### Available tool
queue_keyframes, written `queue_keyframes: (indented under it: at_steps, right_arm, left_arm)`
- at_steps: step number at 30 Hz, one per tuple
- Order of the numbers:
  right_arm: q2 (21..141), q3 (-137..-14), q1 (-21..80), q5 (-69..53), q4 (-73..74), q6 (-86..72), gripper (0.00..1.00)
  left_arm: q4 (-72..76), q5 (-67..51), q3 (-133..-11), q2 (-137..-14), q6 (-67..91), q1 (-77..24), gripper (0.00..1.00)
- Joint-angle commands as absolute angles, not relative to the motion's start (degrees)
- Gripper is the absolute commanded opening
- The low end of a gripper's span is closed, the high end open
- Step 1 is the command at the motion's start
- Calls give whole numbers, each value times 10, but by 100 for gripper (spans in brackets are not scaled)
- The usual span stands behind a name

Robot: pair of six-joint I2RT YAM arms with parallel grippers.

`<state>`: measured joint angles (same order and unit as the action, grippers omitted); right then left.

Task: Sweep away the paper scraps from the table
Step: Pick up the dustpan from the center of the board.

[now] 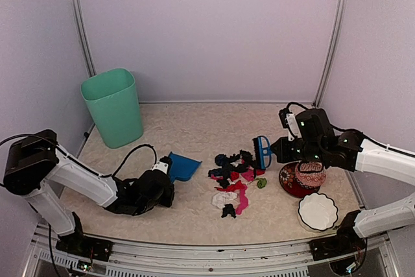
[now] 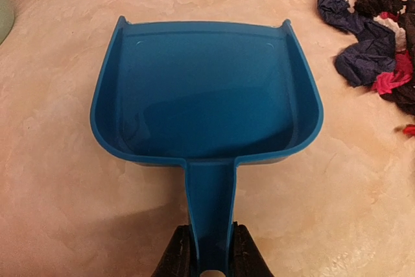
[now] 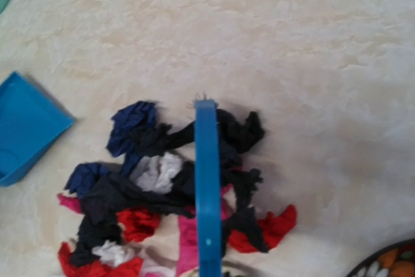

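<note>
The paper scraps (image 1: 235, 180) lie in a loose pile of black, navy, red, pink, white and green bits at the middle of the table (image 1: 194, 128). My left gripper (image 1: 163, 174) is shut on the handle of the blue dustpan (image 1: 183, 166), which lies flat with its mouth toward the back of the table, a short gap left of the pile. In the left wrist view the fingers (image 2: 175, 257) clamp the handle of the dustpan (image 2: 207, 95), with scraps (image 2: 376, 50) at upper right. My right gripper (image 1: 275, 150) holds the blue brush (image 1: 262, 152) at the pile's right edge. In the right wrist view the brush (image 3: 207, 186) sits over the scraps (image 3: 155, 186); my fingers are hidden.
A green bin (image 1: 113, 107) stands at the back left. A red-patterned bowl (image 1: 290, 186) with a ball (image 1: 310, 174) in it sits right of the pile, below my right gripper. A white scalloped bowl (image 1: 318, 211) is near the front right.
</note>
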<state>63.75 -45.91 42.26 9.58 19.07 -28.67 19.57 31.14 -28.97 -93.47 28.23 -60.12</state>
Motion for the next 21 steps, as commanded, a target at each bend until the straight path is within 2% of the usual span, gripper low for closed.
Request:
queue_keyframes:
  at_steps: [1,6,12,21]
  right_arm:
    - [640,-475,406,120,199,-267,0]
    - [641,-476,386,124,202,-227,0]
    - [647,-488,370,122,216,-196,0]
    - [652,-509,359,133,225,-159,0]
  left_arm:
    - [76,346,-321,-876,321,-636,0]
    - [-47,349,-344,-806,372,-688,0]
    - [-171,295,-380,-749,390,-761,0]
    - [-314,298,-444,-760,479,-922,0]
